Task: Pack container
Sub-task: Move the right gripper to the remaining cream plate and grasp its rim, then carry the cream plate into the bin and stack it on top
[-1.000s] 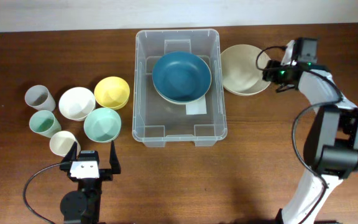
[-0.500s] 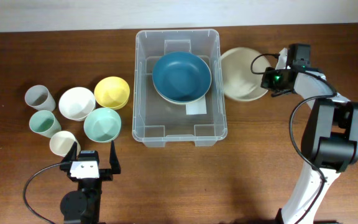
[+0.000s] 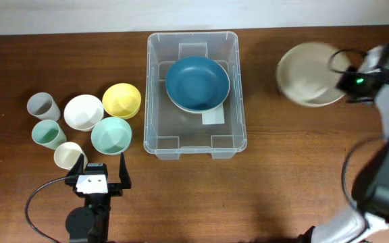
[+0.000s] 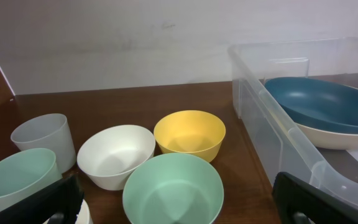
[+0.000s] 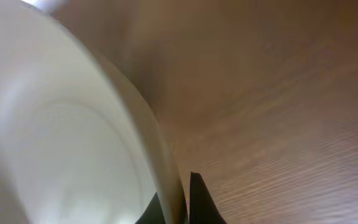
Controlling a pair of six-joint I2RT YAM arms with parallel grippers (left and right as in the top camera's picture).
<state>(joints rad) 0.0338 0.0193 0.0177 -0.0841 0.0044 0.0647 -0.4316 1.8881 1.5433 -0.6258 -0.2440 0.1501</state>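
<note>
Overhead view: the right pincer (image 3: 340, 75) was clamped on the rim of a cream bowl (image 3: 308, 74), which was blurred by motion. A second earlier this bowl sat just beside the container. It had since been carried away to the right, apparently lifted, so the clear container (image 3: 159, 125) lay well off to that pincer's left. The container already held a blue dish (image 3: 197, 83). The pick-up looked done, and the bowl would still need swinging back over the bin. The left pincer (image 3: 100, 177) had not moved. It was wide open and empty.

Left wrist view: the left pincer's (image 4: 176, 186) fingers stood far apart with nothing between them. A mint bowl (image 4: 173, 193) lay directly ahead, and the container's wall (image 4: 272, 118) was ahead to the right.

Right wrist view: two dark fingertips (image 5: 197, 199) nipped the bowl's thin rim, with the wooden table (image 5: 278, 93) beyond.
</note>
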